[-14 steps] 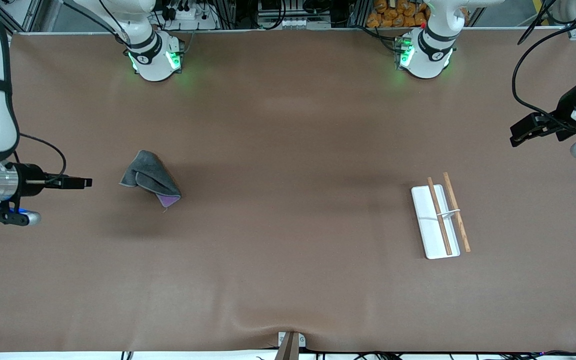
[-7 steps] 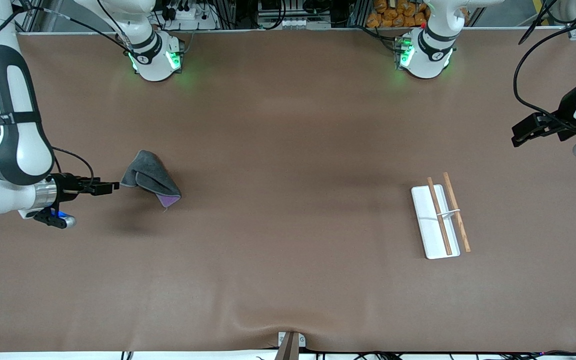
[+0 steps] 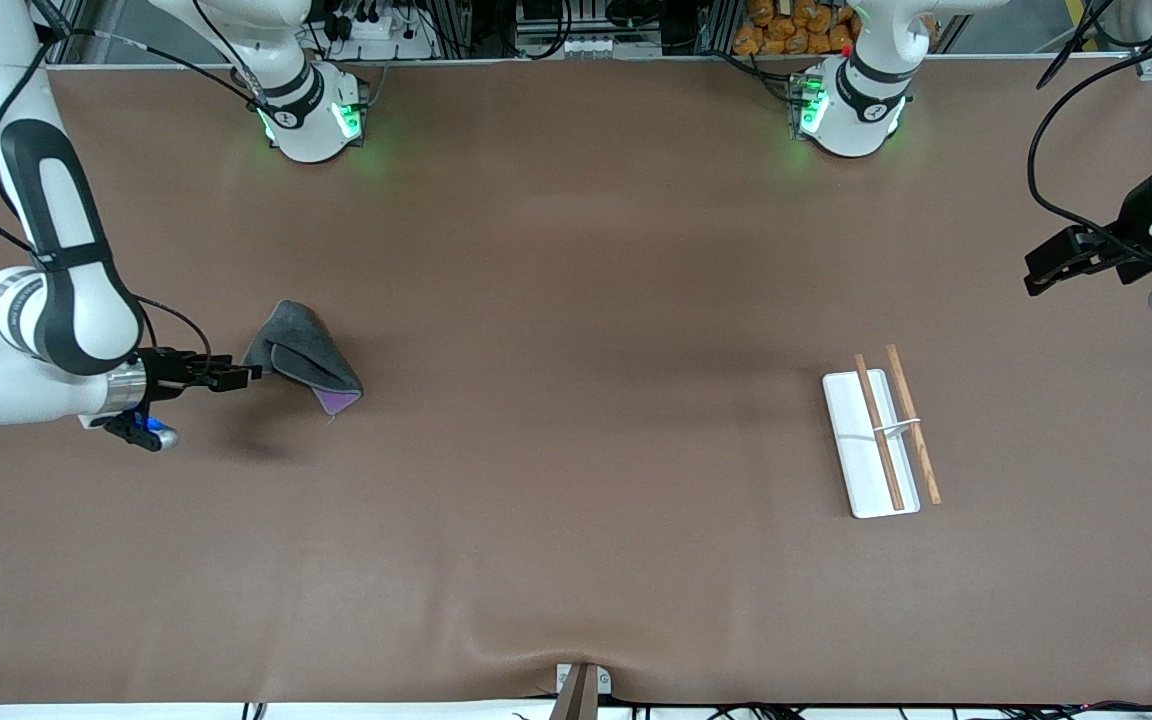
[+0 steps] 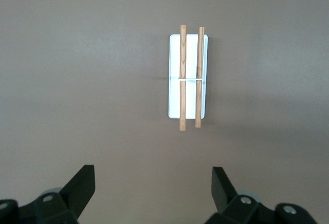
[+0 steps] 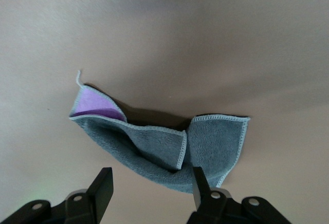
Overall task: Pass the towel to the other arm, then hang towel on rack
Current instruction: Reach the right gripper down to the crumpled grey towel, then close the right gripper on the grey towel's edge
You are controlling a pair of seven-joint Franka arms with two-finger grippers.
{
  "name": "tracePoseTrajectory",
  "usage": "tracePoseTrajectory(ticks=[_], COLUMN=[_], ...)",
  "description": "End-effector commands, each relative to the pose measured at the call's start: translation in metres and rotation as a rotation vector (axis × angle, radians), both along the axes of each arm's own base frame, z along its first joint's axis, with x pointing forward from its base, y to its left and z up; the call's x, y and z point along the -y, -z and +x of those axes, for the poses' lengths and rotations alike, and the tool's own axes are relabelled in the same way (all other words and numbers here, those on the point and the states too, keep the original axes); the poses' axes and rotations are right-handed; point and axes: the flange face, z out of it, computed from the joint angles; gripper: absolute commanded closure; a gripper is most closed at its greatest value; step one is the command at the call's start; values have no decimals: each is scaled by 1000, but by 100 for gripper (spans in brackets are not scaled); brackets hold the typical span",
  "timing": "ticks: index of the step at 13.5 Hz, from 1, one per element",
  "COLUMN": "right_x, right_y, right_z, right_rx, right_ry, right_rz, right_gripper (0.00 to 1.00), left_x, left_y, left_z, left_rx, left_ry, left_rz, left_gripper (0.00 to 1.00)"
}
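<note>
The towel [image 3: 301,358] lies crumpled on the brown table toward the right arm's end, dark grey with a lilac corner [image 5: 94,105]. My right gripper [image 3: 248,374] is low beside the towel's edge, at the side toward the right arm's end of the table. It is open, and in the right wrist view the towel [image 5: 154,147] has its grey edge reaching in between the fingers [image 5: 200,185] of the right gripper [image 5: 151,184]. The rack [image 3: 866,450] stands toward the left arm's end, white base with two wooden rods [image 4: 188,77]. My left gripper [image 3: 1038,276] waits open up in the air, past the rack at that end of the table; the left wrist view shows nothing in the left gripper [image 4: 153,183].
The two arm bases [image 3: 311,115] [image 3: 851,110] stand along the table's back edge. A small clamp [image 3: 581,685] sits at the table's front edge. Brown tabletop stretches between the towel and the rack.
The right arm has swung in from the table's end, bringing its gripper up to the towel's edge, and its jaws have narrowed somewhat. The left arm has hardly moved.
</note>
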Motion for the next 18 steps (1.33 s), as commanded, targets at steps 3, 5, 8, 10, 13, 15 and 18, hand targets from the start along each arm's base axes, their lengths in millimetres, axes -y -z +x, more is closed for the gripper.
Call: tracePoseTrajectory(ticks=[3, 5, 8, 10, 13, 15, 18], right_x=[-2, -14, -21, -32, -29, -30, -30], right_y=[33, 43, 48, 56, 58, 58, 60], right_z=[-12, -18, -22, -27, -29, -28, -29], right_rx=[14, 11, 4, 8, 14, 17, 13], right_ry=[21, 15, 5, -5, 0, -4, -5], right_rz=[50, 48, 46, 36, 30, 27, 27], right_gripper=[32, 40, 46, 46, 46, 46, 42], left_x=[0, 1, 1, 7, 9, 10, 11], left_y=[-5, -5, -7, -7, -10, -15, -20], left_z=[-4, -3, -3, -4, -3, -5, -9], left_rx=[12, 17, 20, 18, 28, 38, 42], left_ry=[-1, 1, 5, 13, 10, 10, 12], left_rz=[-17, -17, -17, -39, -63, -63, -65], left_gripper=[0, 0, 0, 0, 0, 0, 0])
